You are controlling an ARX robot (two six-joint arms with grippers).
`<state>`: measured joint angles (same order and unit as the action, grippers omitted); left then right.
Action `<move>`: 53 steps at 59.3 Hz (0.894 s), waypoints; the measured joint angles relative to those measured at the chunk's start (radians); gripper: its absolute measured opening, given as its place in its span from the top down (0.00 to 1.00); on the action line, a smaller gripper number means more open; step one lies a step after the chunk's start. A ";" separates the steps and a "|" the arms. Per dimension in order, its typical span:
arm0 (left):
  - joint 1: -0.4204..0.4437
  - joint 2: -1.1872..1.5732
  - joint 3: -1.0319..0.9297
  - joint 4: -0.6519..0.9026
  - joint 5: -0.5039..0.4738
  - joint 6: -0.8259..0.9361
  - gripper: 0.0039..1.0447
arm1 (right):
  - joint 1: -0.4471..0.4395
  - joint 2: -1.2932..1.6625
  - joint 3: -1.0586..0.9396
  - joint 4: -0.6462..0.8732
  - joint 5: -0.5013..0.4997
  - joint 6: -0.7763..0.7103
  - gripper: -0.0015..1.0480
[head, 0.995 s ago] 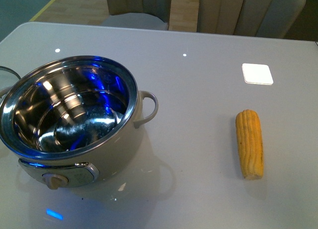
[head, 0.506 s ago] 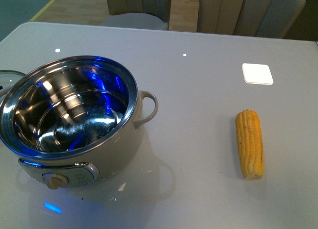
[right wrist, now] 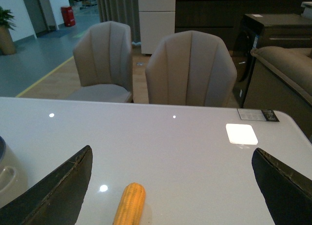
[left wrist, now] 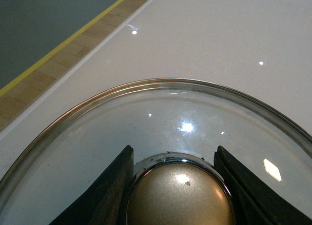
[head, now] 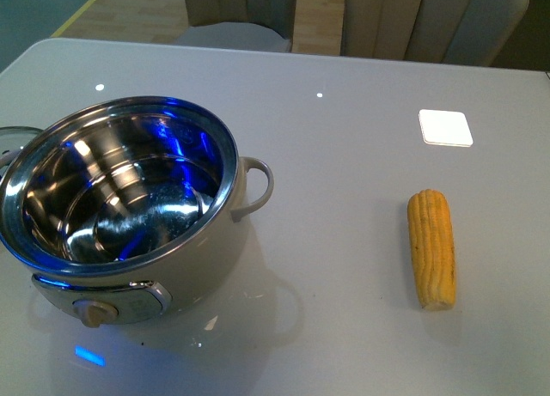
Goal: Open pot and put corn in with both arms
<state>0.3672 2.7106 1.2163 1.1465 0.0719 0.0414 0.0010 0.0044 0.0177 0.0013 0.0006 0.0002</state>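
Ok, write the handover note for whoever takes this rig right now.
Left gripper: shut on the lid by its knob; the lid is off the pot and over the table. I can't tell whether it is resting on the table.
Right gripper: open, empty, above the table with the corn ahead of it.
Pot: open and empty.
Corn: lying on the table right of the pot, untouched.
Done: lid off.
Left: park the lid, grasp the corn, place it in the pot.
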 joint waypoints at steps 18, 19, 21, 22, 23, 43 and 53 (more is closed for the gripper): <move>-0.002 -0.071 -0.022 -0.040 0.005 -0.036 0.06 | 0.000 0.000 0.000 0.000 0.000 0.000 0.08; -0.002 -0.078 -0.025 -0.042 0.006 -0.036 0.05 | 0.000 0.000 0.000 0.000 0.000 0.000 0.08; -0.003 -0.103 -0.036 -0.047 0.004 -0.039 0.05 | 0.000 0.000 0.000 0.000 0.000 0.000 0.08; -0.003 -0.121 -0.043 -0.051 0.003 -0.041 0.06 | 0.000 0.000 0.000 0.000 0.000 0.000 0.08; -0.003 -0.131 -0.048 -0.053 0.003 -0.042 0.06 | 0.000 0.000 0.000 0.000 0.000 0.000 0.08; -0.014 -0.480 -0.246 -0.140 -0.048 -0.099 0.06 | 0.000 0.000 0.000 0.000 0.000 0.000 0.08; -0.020 -0.852 -0.475 -0.224 -0.050 -0.133 0.06 | 0.000 0.000 0.000 0.000 0.000 0.000 0.08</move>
<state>0.3470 1.8584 0.7418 0.9230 0.0223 -0.0914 0.0010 0.0044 0.0177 0.0013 0.0006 0.0002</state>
